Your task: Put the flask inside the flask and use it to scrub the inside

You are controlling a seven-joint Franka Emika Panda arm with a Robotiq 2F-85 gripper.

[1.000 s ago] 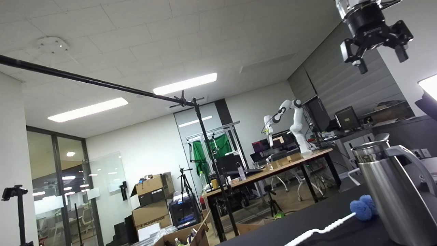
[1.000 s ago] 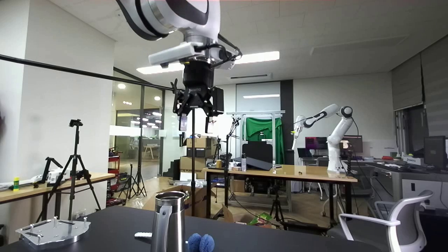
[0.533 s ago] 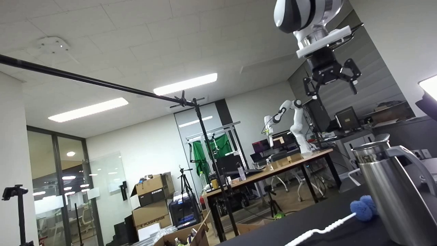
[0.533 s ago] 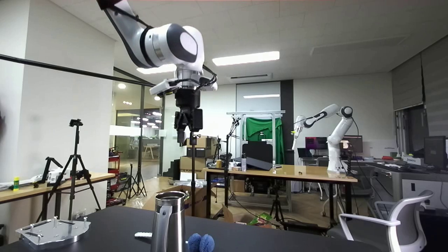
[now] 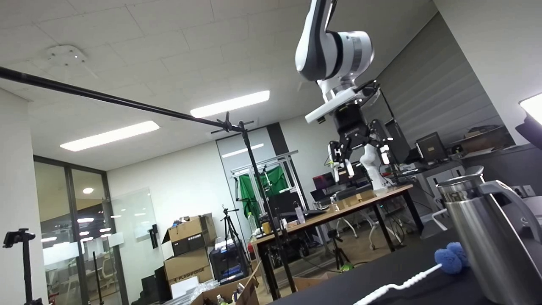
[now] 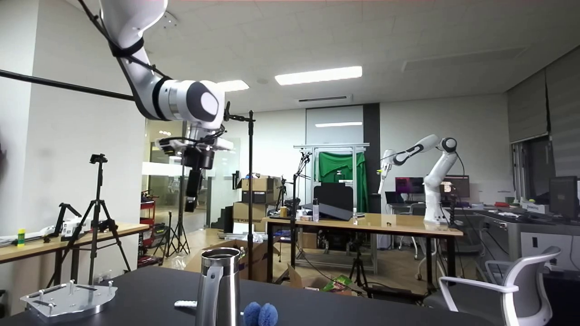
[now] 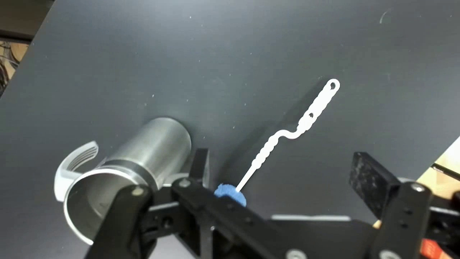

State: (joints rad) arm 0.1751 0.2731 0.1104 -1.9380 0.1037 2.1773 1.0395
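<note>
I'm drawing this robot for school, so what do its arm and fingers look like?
The arm is white and chunky with smooth curves, black bands and a dark patch around a white oval. A black cable runs along it, and a white bar sits above the fingers. Those are black, flat and blocky, with round silvery screws near them.

1. Both exterior views: bright overhead light; long white ceiling light panels (image 6: pixel 318 75) overexposed.
2. In an exterior view, frame canted; glare whitens the fingertips (image 5: pixel 384 155) of the black two-fingered pincer (image 5: pixel 366 162).
3. Tall flask of brushed silvery steel (image 5: pixel 489 241): pale highlight streaks down its side.
4. Wrist view: long thin white rod (image 7: pixel 268 146) overexposed, soft shadow left of it on the smooth black tabletop (image 7: pixel 143 64).
5. Pincer's near parts dark, slightly soft.
</note>
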